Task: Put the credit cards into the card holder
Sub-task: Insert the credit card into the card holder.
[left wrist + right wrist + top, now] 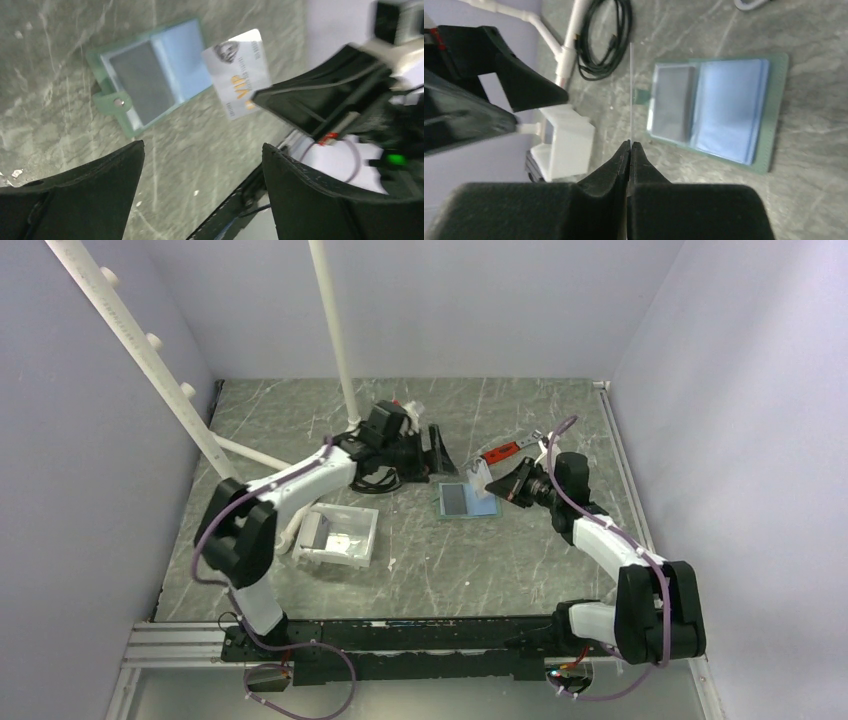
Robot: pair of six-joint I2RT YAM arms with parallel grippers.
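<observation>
Right wrist — card (630,95) edge-on, face hidden.

Left wrist view: whole frame motion-blurred. Credit card (237,70) fine print unreadable, its 4 o'clock corner hidden behind right gripper (260,97). Card holder (150,75) pocket contents, can't tell. Left gripper (202,150) fingers cropped at 6 o'clock.

Right wrist view: credit card seen edge-on, just a thin line, face not visible. Right gripper body cropped at 6 o'clock, left gripper cropped at 9 o'clock.

Top view: credit card too small to read. Red-handled wrench (503,450), at 12 o'clock of right gripper, too small for detail. White tray (370,535) contents unclear.
</observation>
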